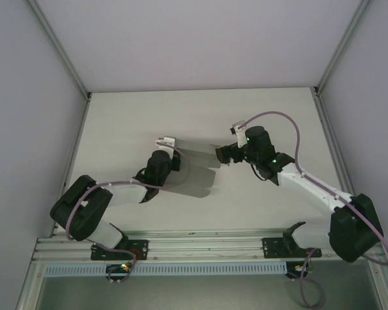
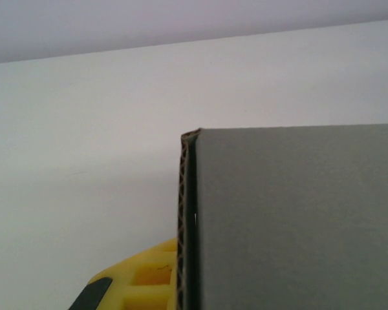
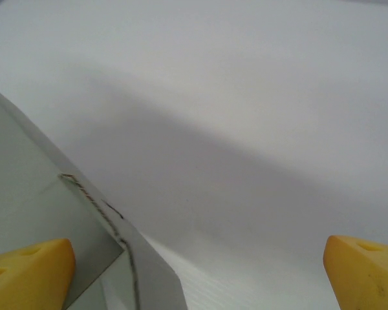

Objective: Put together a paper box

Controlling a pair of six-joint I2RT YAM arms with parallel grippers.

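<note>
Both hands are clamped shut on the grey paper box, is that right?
Only the left hand is. The right hand stands wide open beside the paper box, gripping nothing, as the right wrist view shows.

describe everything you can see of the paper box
The paper box is thin matte grey card, with a corrugated core showing along its cut edges. From above it looks like a partly folded sheet with flaps, not yet a finished box, over the middle of the white table. The left hand is shut on its left edge, where the card looks doubled over, beside a yellow finger. The right hand stands open at its far right corner; contact there cannot be told.
</note>
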